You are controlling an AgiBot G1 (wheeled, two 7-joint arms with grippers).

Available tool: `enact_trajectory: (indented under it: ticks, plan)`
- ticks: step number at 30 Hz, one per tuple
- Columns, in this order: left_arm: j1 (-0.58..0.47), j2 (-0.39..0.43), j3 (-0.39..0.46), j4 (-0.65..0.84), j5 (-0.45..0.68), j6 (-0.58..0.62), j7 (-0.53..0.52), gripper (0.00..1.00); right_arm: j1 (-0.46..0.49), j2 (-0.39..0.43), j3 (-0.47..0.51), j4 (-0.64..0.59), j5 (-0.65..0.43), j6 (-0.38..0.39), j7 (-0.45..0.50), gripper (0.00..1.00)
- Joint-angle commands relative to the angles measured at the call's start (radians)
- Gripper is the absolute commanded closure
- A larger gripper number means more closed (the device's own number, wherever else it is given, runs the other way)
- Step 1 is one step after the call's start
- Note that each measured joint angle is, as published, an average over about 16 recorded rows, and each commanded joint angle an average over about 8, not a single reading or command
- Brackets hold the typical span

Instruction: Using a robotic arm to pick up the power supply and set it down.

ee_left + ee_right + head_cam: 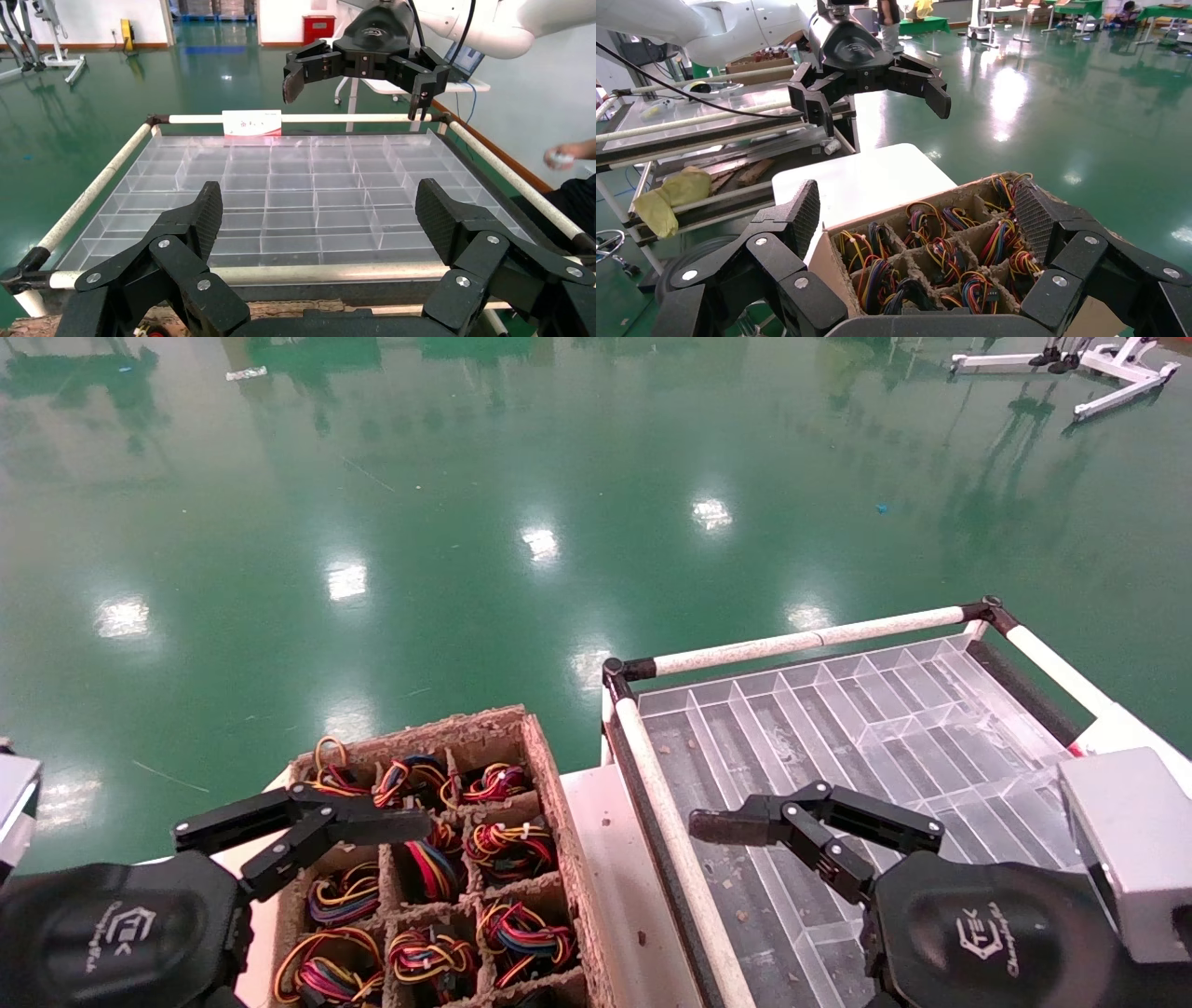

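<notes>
Left claw (307, 836) gapes over wire box (549, 784); right claw (792, 836) apart above clear tray (931, 710)

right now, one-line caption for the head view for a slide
Both open tools hover: left tool over the cardboard box of wire coils, right tool over the clear divided tray.

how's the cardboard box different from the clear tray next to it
The cardboard box is brown and rough; the clear tray is see-through plastic. The box's cells hold coils of coloured wires; the tray's cells look empty apart from small specks. The tray is the wider one. Both are divided into compartments.
</notes>
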Motion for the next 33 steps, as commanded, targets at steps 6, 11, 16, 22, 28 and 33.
enact_trajectory:
  ticks: [6, 11, 16, 22, 28, 33]
  plan:
    - [0.000, 0.000, 0.000, 0.000, 0.000, 0.000, 0.000, 1.00, 0.000, 0.000, 0.000, 0.000, 0.000, 0.000, 0.000, 0.00]
    - [0.000, 0.000, 0.000, 0.000, 0.000, 0.000, 0.000, 1.00, 0.000, 0.000, 0.000, 0.000, 0.000, 0.000, 0.000, 0.00]
    - [0.000, 0.000, 0.000, 0.000, 0.000, 0.000, 0.000, 1.00, 0.000, 0.000, 0.000, 0.000, 0.000, 0.000, 0.000, 0.00]
    - [0.000, 0.000, 0.000, 0.000, 0.000, 0.000, 0.000, 1.00, 0.000, 0.000, 0.000, 0.000, 0.000, 0.000, 0.000, 0.00]
    - [0.000, 0.000, 0.000, 0.000, 0.000, 0.000, 0.000, 1.00, 0.000, 0.000, 0.000, 0.000, 0.000, 0.000, 0.000, 0.00]
    - [0.000, 0.000, 0.000, 0.000, 0.000, 0.000, 0.000, 1.00, 0.000, 0.000, 0.000, 0.000, 0.000, 0.000, 0.000, 0.00]
